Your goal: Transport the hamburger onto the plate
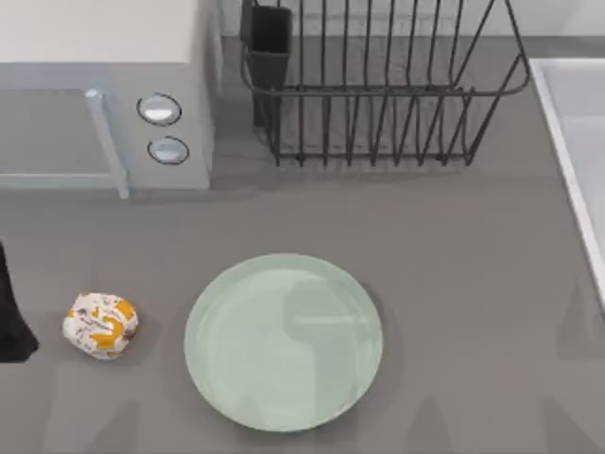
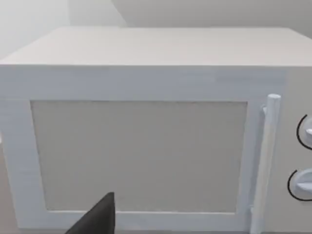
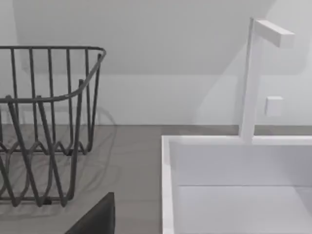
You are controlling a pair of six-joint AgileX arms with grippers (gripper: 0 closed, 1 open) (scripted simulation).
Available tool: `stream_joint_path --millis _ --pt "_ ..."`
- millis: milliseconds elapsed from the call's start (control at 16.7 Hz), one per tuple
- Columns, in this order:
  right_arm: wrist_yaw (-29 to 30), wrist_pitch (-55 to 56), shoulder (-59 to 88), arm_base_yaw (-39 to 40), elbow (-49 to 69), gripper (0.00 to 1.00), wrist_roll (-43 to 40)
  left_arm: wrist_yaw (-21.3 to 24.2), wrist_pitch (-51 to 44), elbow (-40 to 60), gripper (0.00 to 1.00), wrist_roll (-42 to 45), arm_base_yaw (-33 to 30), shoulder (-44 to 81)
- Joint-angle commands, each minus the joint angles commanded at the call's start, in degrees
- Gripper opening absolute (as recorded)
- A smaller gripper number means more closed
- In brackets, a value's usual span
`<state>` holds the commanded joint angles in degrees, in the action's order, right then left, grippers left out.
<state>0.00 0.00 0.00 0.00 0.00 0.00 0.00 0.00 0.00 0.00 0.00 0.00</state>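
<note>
A grey table (image 1: 473,284) seen from above. At about eleven o'clock stands a white microwave (image 1: 104,95) with two round knobs (image 1: 159,110). At about one o'clock sits a dark wire dish rack (image 1: 378,85), and a white sink (image 1: 577,142) runs along the three o'clock edge, with a white tap (image 3: 253,78) standing at its back rim. Just below centre lies the plate (image 1: 284,342), pale green and round. The hamburger (image 1: 101,324), wrapped in white and orange paper, rests on the table at about eight o'clock, near the plate but apart from it. A dark part of the left arm (image 1: 11,322) shows at nine o'clock, beside the hamburger; I cannot tell whether its gripper is apart or together. The right wrist camera faces the dish rack and sink.
</note>
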Motion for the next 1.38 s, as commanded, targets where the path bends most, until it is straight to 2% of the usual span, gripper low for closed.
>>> stream_joint_path --millis 240,480,1080,1380 --pt "0.0 0.0 0.0 0.0 0.0 1.0 0.0 0.12 -1.35 1.66 1.0 0.13 -0.47 1.85" --pt "0.0 0.0 0.0 0.0 0.0 1.0 0.0 0.25 -8.5 10.34 1.0 0.83 -2.43 12.79" --pt "0.0 0.0 0.0 0.0 0.0 1.0 0.0 0.18 -38.49 43.33 1.0 3.97 -9.8 68.72" --pt "0.0 0.0 0.0 0.0 0.0 1.0 0.0 0.2 -50.36 57.24 1.0 5.31 -12.92 89.43"
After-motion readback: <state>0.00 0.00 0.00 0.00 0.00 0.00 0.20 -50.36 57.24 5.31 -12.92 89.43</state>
